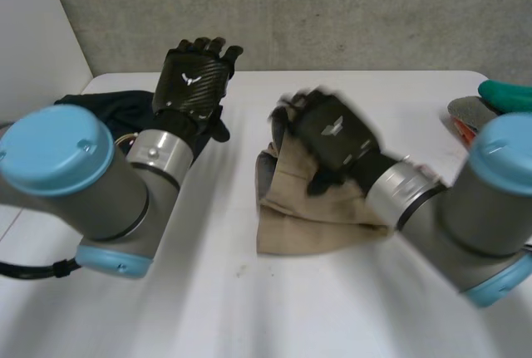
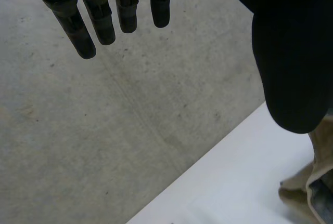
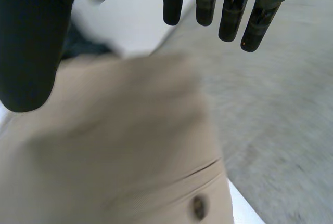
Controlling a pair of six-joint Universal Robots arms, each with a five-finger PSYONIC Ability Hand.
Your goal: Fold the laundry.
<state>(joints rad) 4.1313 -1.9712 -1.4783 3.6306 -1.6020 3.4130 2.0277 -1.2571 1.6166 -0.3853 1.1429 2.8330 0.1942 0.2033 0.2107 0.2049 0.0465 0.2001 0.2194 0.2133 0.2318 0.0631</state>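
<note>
Hovering over the far end of the tan garment [image 1: 316, 217] at the middle of the white counter [image 1: 249, 308], our right hand [image 1: 332, 134] shows straight fingers and grips nothing. We hold our left hand [image 1: 193, 80] raised, fingers also straight and empty, beside a black garment [image 1: 108, 109] at the counter's far left corner.

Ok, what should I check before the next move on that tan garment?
1. Right hand open above tan garment: ok.
2. Right hand gripping it: not ok, fingers straight, nothing pinched.
3. Left hand open, raised off the table: ok.
4. Garment lying flat: not ok, bunched near the right hand.
5. Black garment apart from the tan one: ok.
6. Which edge lies under the right palm: cannot tell.
</note>
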